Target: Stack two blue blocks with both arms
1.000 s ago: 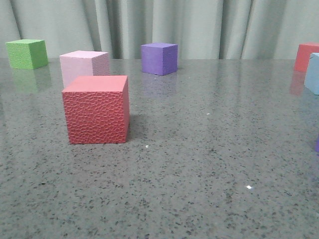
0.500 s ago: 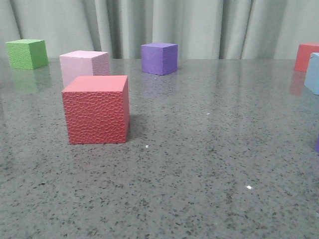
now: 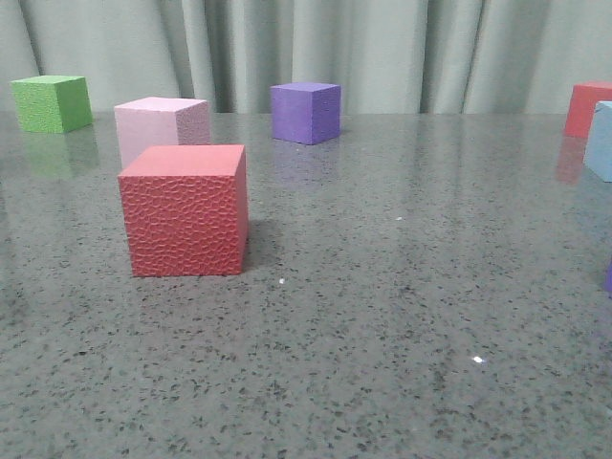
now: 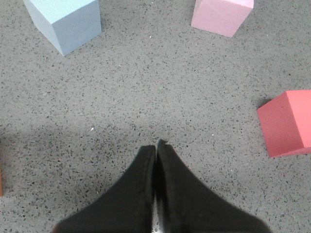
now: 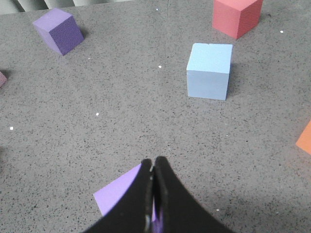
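Two blue blocks noted. One blue block (image 4: 65, 22) lies in the left wrist view, ahead of the left gripper (image 4: 156, 145) and off to one side, on bare worktop (image 4: 160, 87), well apart from the pink block (image 4: 221, 15) and the red block (image 4: 286, 124). The second blue block (image 5: 209, 70) sits ahead of the right gripper (image 5: 153, 162) in the right wrist view; in the front view only its edge shows at the right border (image 3: 601, 142).

Handling, as judged: smooth, matt faces and crisp edges suggest light foam, soft enough to dent under hard squeeze, unlikely to slip. Best hold is across two opposite flat side faces, near mid-height, fingers square to the faces, leaving the top clear for stacking.

Pose: both grippers hang above the worktop, looking down and forward. Fingers of each are pressed together, holding nothing. A purple block (image 5: 119, 194) lies partly under the right gripper, not in contact with it. Neither gripper is near its blue block; approach not yet made
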`<action>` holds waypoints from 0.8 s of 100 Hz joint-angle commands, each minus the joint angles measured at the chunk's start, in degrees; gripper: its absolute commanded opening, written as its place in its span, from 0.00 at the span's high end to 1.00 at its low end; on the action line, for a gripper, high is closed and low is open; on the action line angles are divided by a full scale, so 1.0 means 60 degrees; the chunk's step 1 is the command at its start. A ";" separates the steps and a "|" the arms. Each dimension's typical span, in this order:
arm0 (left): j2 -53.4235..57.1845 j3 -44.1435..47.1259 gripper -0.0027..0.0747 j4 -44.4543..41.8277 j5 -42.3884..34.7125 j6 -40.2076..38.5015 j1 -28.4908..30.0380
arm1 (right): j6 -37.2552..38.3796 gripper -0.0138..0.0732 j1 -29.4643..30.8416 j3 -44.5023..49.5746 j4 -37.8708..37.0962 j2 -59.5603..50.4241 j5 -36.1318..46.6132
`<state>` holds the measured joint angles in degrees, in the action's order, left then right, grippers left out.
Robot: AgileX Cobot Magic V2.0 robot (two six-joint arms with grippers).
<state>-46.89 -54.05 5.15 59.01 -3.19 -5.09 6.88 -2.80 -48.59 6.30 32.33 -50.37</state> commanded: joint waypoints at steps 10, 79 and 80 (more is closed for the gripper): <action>0.0017 -0.0330 0.99 0.0042 -0.0494 -0.0076 -0.0038 | -0.0028 0.98 0.0052 -0.0318 0.0041 0.0115 0.0634; 0.0017 -0.0330 0.14 -0.0297 -0.0669 0.0345 -0.0038 | -0.0028 0.14 0.0052 -0.0318 0.0062 0.0115 0.0694; 0.0017 -0.0330 0.14 -0.0314 -0.0669 0.0345 -0.0038 | -0.0028 0.14 0.0052 -0.0318 0.0062 0.0115 0.0694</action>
<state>-46.89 -54.05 3.61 58.63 -1.13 -5.09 6.88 -2.80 -48.59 6.30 32.41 -50.37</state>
